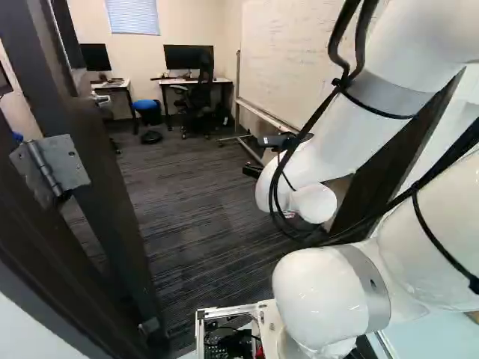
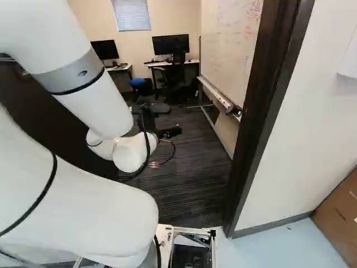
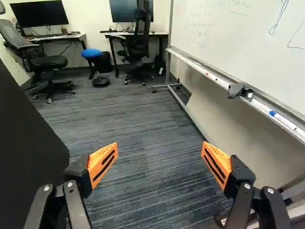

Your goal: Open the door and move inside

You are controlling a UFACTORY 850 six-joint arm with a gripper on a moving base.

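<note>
along the whiteboard's [image 3: 228,36] lower edge, a tray [image 3: 220,81] holds a blue-capped marker [image 3: 285,120] and a grey thing [image 3: 240,90]; what the black bin [image 3: 106,62] holds is hidden. at the left of the left base view the door [image 1: 105,179] stands open, long axis upright, pointing from its hinge [image 1: 52,168] into the room. the gripper's [image 2: 170,132] fingers are wide apart.

No text can be read. The whiteboard [image 3: 228,55] bears handwriting [image 2: 254,11], partly red in the right base view, too faint to make out.
</note>
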